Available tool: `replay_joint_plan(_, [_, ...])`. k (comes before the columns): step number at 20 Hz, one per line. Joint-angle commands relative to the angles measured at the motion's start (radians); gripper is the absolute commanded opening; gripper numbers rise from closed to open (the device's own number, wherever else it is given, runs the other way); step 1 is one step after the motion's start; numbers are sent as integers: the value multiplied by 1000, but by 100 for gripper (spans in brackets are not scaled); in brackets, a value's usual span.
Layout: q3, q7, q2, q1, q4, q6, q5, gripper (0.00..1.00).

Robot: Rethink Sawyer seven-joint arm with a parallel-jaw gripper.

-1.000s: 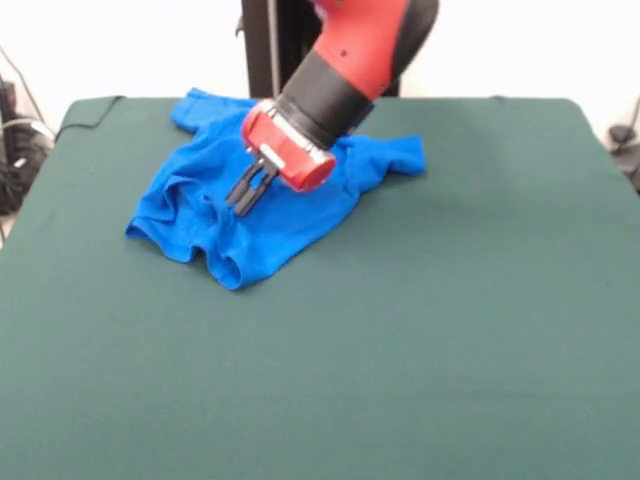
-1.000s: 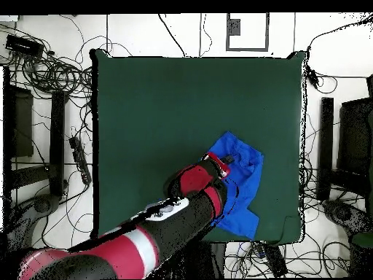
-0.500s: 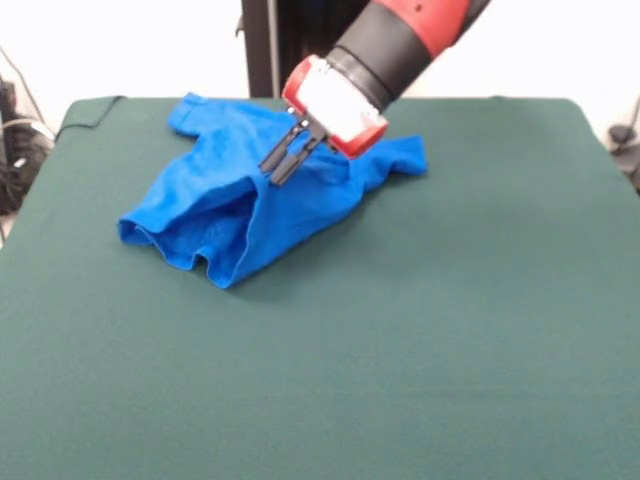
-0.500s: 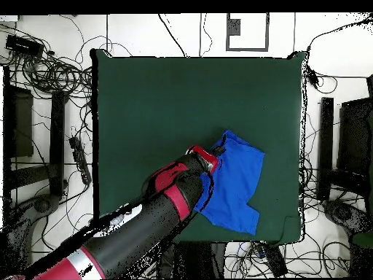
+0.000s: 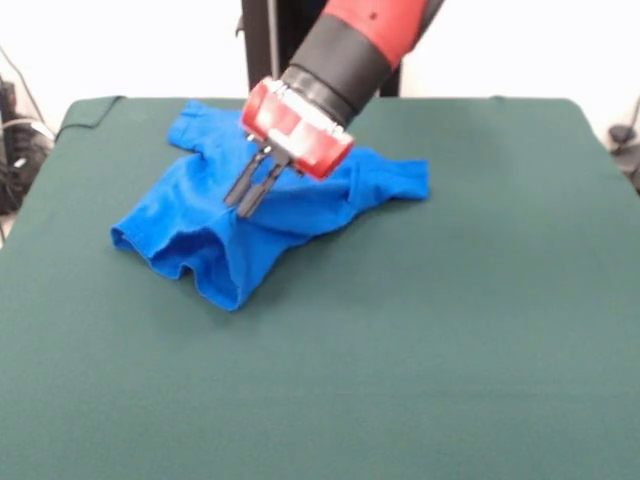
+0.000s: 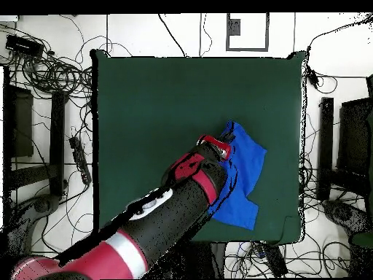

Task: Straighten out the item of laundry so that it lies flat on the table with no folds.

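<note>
The gripper (image 5: 249, 196) hangs from the red and black arm (image 5: 345, 45) with its two dark fingers (image 5: 262, 184) pressed together, pinching a ridge of the blue T-shirt (image 5: 200, 225) and lifting the fabric into a peak. The shirt lies crumpled on the green table (image 5: 420, 330), toward the robot's side and well off centre. From overhead, the arm covers part of the shirt (image 6: 248, 168).
</note>
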Motion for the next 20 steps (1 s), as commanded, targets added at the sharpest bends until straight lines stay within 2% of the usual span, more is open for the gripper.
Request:
replay_joint_plan(1, [257,-9,9,-53,-106,-106,-97,0])
replay_joint_plan(4, [379,7,-21,-124,-113,-157,-195,0])
replay_joint_plan(11, [380,47,-18,-121,-97,-155,-162,0])
replay_joint_plan(12, [381,42,-19,-122,-96,-163,-162,100])
replay_joint_plan(17, [340,53,3,-100,-98,-195,-113,100])
replay_joint_plan(19, [277,62,33,-61,-97,-197,-49,100])
replay_joint_plan(20, [264,86,32,-49,-82,-158,-15,100])
